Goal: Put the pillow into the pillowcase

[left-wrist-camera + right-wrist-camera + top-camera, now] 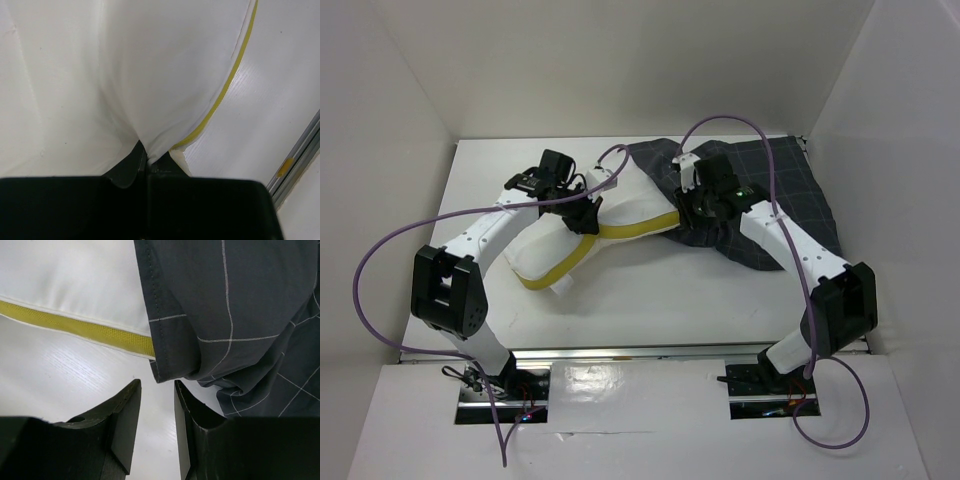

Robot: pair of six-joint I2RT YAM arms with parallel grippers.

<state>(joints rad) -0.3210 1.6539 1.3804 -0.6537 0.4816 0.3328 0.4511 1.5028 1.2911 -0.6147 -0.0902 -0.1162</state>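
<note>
White fabric of the single pillow point(165, 75) was pinched tight between the closed fingers of the left gripper point(145, 152). The right gripper point(157, 387) stood narrowly apart and held nothing, its tips just beside the hem of the single pillowcase point(240, 300), which overlapped the pillow's end on the table point(650, 300).

One pillow point(630, 205) with one yellow band point(560, 265), centre of the worktop point(650, 300). One pillowcase point(800, 200), far right corner. Two arms at the near edge: left arm point(485, 230), right arm point(790, 245). Two grippers, one per arm: left gripper point(146, 157), right gripper point(157, 390). Two purple cables, one per arm: left cable point(360, 280), right cable point(730, 116).
</note>
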